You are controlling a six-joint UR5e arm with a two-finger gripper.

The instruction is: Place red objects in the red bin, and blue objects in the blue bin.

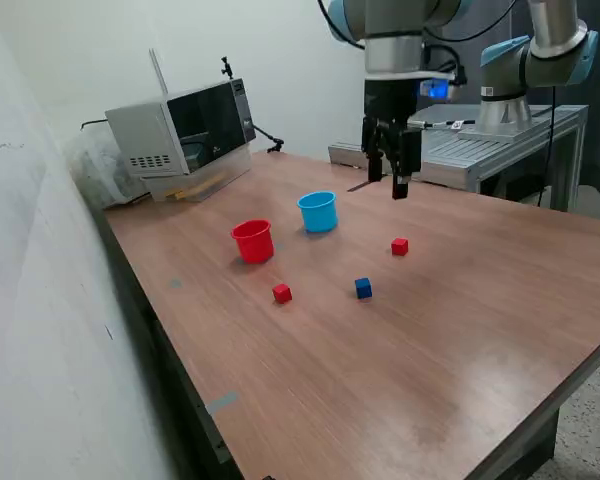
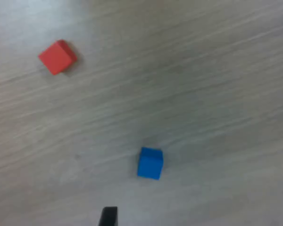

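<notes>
The hand, open and empty, is best centred over the small dark blue cube below before descent.

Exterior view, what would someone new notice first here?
The gripper hangs open above the wooden table, holding nothing. To its left, the red cup and light blue cup stand upright and apart. Nearer the camera, two red cubes and one blue cube lie scattered.
</notes>
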